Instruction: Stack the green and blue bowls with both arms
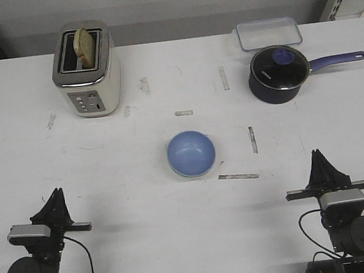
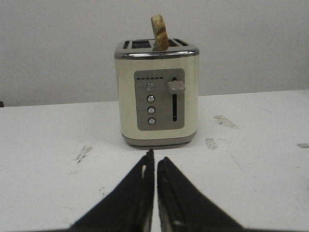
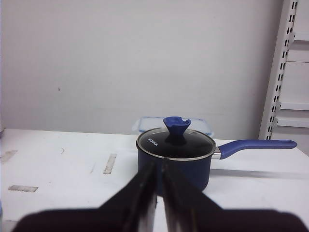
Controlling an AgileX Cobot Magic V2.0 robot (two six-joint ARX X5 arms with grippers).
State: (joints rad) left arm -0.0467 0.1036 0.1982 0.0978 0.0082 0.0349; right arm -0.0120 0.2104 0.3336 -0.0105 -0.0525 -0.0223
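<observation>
Blue bowl (image 1: 191, 153) sits nearer the robot than the toaster (image 1: 86, 69), rim mint-tinged, maybe green nested beneath. Left gripper (image 1: 58, 194) moving, right gripper (image 1: 318, 159) parked, both jaws closed, empty.

The bowl (image 1: 191, 153) is sitting in the middle of the table (image 1: 130, 200), with the toaster (image 1: 86, 69) far back left and the pot (image 1: 279, 73) far back right.

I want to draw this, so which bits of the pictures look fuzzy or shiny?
Front view: even light, the blue bowl casts only a soft shadow, and the pan lid shows a faint glare. Left wrist view: the toaster is sharp, while the left end effector up close looks blurry. Right wrist view: the saucepan is fairly sharp, while the right end effector is a dark blur.
</observation>
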